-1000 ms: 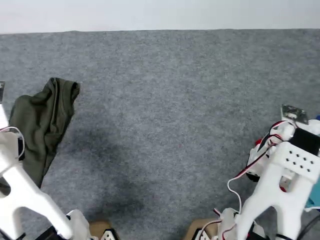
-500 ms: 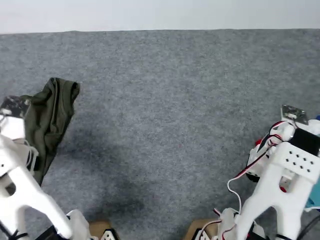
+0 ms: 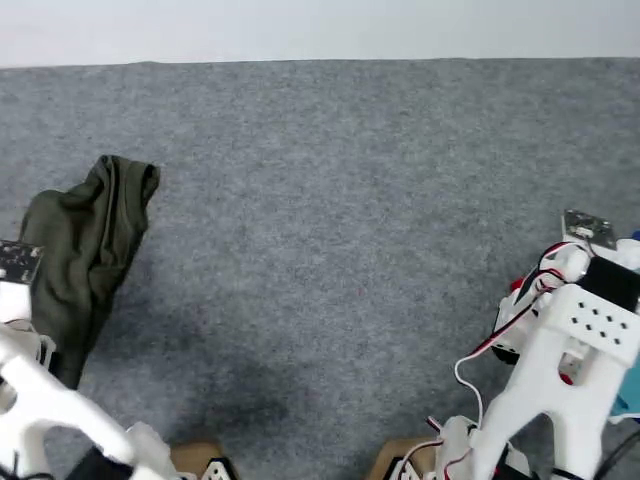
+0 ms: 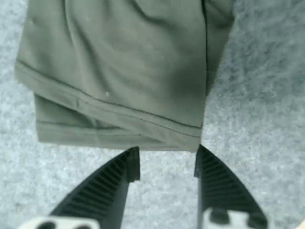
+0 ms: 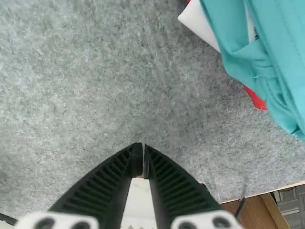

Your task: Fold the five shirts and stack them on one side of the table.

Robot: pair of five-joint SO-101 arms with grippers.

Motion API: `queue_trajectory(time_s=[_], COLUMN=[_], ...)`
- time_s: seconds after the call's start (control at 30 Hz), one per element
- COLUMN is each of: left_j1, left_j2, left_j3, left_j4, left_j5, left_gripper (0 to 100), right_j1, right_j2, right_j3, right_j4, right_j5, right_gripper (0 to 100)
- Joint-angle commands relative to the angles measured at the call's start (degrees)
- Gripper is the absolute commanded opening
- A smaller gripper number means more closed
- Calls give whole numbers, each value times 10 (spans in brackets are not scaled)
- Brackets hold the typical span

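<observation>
An olive green shirt (image 3: 85, 245) lies crumpled at the left of the grey table, its hemmed edge (image 4: 119, 119) close up in the left wrist view. My left gripper (image 4: 167, 164) is open just off that hem, with nothing between its fingers. The left arm (image 3: 30, 390) stands at the table's front left, over the shirt's near end. My right gripper (image 5: 143, 155) is shut and empty above bare felt. Beside it lies a pile of shirts: teal (image 5: 259, 57), white (image 5: 198, 26) and red (image 5: 255, 98). The right arm (image 3: 565, 350) stands at the front right.
Grey felt (image 3: 350, 200) covers the table, with wide free room across the middle and back. A pale wall runs along the far edge. The wooden table edge (image 5: 267, 210) shows near the right gripper. A teal scrap (image 3: 628, 390) peeks out at the right edge.
The left arm swung in over the green shirt, then came down and opened its gripper. The right arm has not moved.
</observation>
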Motion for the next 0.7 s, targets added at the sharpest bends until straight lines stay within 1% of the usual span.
queue_trajectory(time_s=[0.0, 0.17, 0.27, 0.43, 0.5, 0.67], left_j1=[-4, -3, -3, -3, -1, 25], left_j2=[60, 192, 264, 352, 362, 353], left_j3=[-15, -55, -91, -151, -173, -255], left_j4=[-30, -52, -51, -44, -18, 107], left_j5=[-11, -11, -9, -10, -11, -10], left_gripper=[200, 196, 188, 66, 5, 2], right_j1=[-4, -4, -4, -4, -4, -4], right_j2=[-15, -15, -15, -15, -15, -15], right_j3=[-28, -28, -29, -29, -28, -28], right_j4=[20, 20, 21, 21, 22, 22], right_j5=[-4, -4, -5, -5, -5, -6], right_gripper=[9, 9, 9, 9, 9, 9])
